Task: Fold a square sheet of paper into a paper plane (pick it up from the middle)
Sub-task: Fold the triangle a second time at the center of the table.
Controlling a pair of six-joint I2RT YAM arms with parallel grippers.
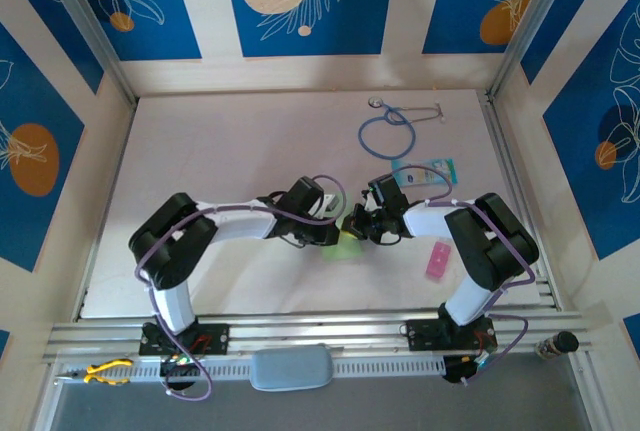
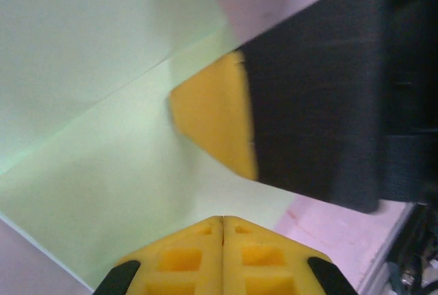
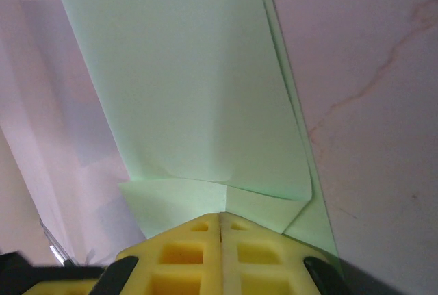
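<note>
The light-green square sheet of paper (image 1: 345, 248) lies folded on the table between the two arms, mostly hidden under the grippers in the top view. My left gripper (image 1: 338, 230) is shut, its yellow tips (image 2: 222, 218) together and resting on the paper (image 2: 102, 137), which shows a diagonal crease. My right gripper (image 1: 360, 225) is shut too, its tips (image 3: 220, 215) set against the folded layers of the paper (image 3: 185, 90). One yellow finger (image 2: 212, 120) of the right gripper touches the paper close in front of the left one. I cannot tell whether either pinches a layer.
A blue stethoscope (image 1: 388, 131) lies at the back, a teal-and-white card (image 1: 425, 173) just behind the right gripper, and a small pink strip (image 1: 438, 259) beside the right arm. A yellow-handled tool (image 1: 105, 371) and a grey pad (image 1: 290, 366) sit on the front rail.
</note>
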